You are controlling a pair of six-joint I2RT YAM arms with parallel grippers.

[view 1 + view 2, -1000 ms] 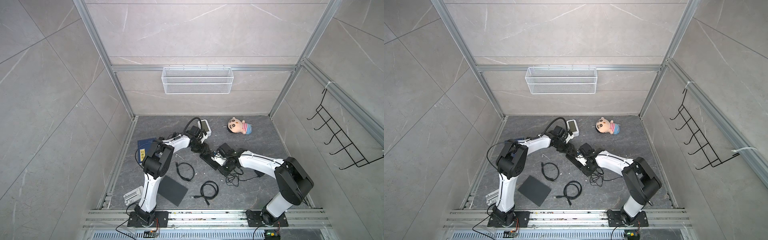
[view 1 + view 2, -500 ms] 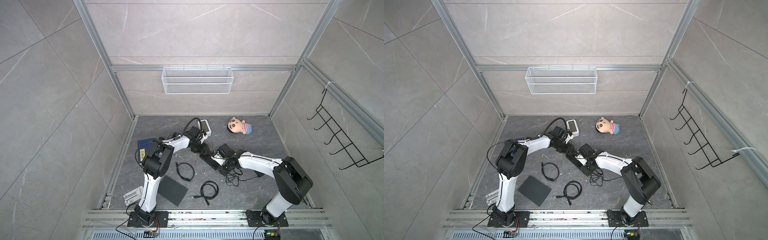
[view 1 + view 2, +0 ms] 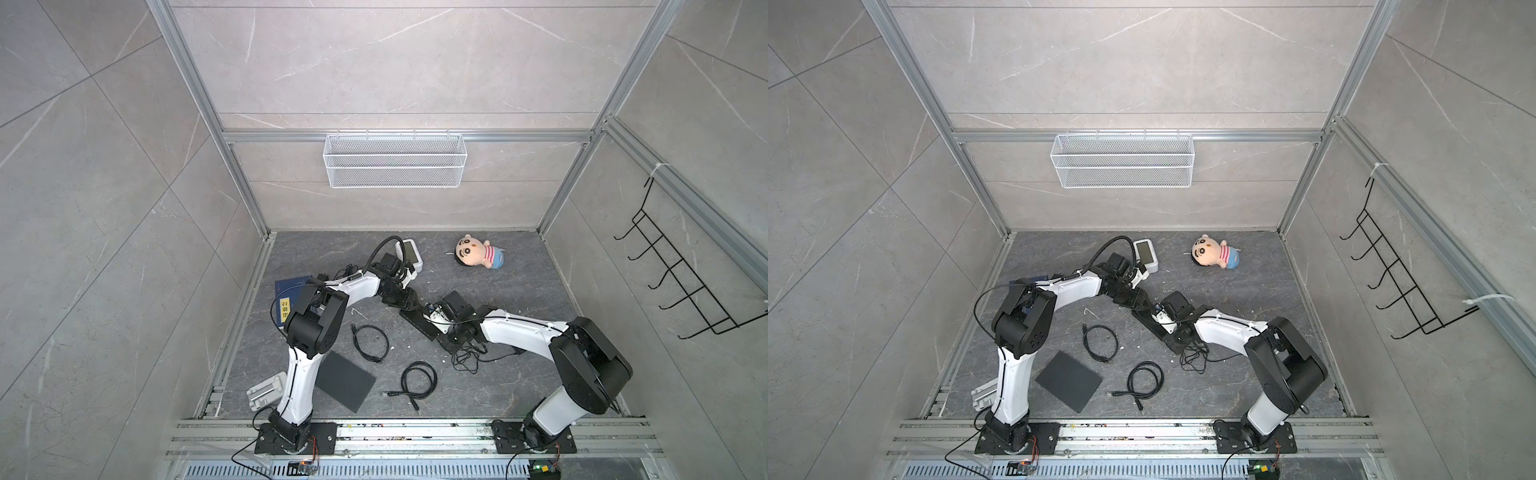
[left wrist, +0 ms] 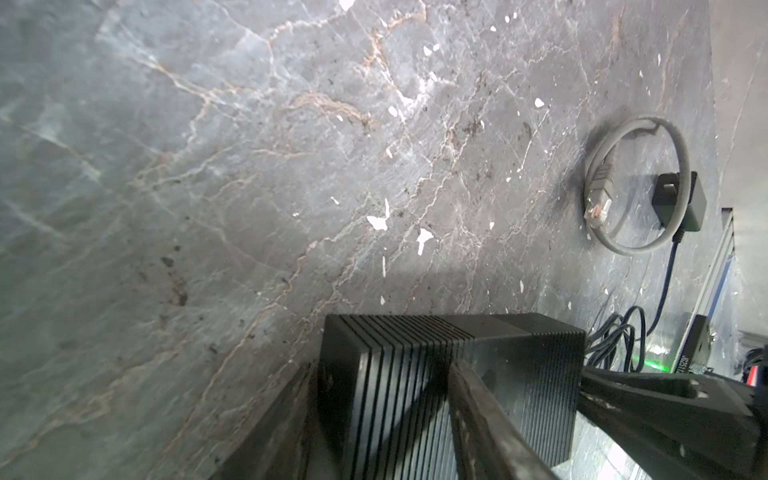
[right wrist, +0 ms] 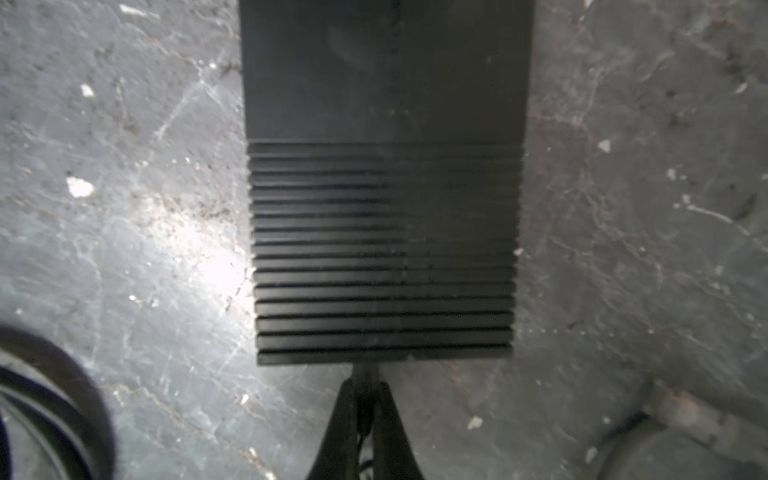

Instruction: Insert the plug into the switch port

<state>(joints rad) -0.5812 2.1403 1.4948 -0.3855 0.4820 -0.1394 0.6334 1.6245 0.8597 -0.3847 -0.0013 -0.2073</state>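
The switch point(image 3: 419, 324) is a black ribbed box lying at a slant on the floor between my two arms, seen in both top views point(image 3: 1148, 322). My left gripper point(image 3: 405, 301) is at its far end. In the left wrist view its jaws stand apart around one edge of the switch point(image 4: 519, 365): one finger point(image 4: 282, 419) runs beside it and the other lies over the ribbed top. My right gripper point(image 5: 365, 388) is at the near end of the switch point(image 5: 382, 208). It is shut on a thin black plug point(image 5: 365, 372) that meets the end face. The port itself is hidden.
A plush doll point(image 3: 478, 253) and a white device point(image 3: 409, 253) lie at the back. Two black cable coils point(image 3: 370, 343) point(image 3: 417, 380), a black pad point(image 3: 345, 380) and a blue book point(image 3: 291, 291) sit at the front left. A grey network cable point(image 4: 636, 187) loops by a black adapter point(image 4: 681, 203).
The right gripper's jaws have closed onto the plug at the switch's end. The left gripper's jaws have narrowed a little. Both arms stay almost where they were.
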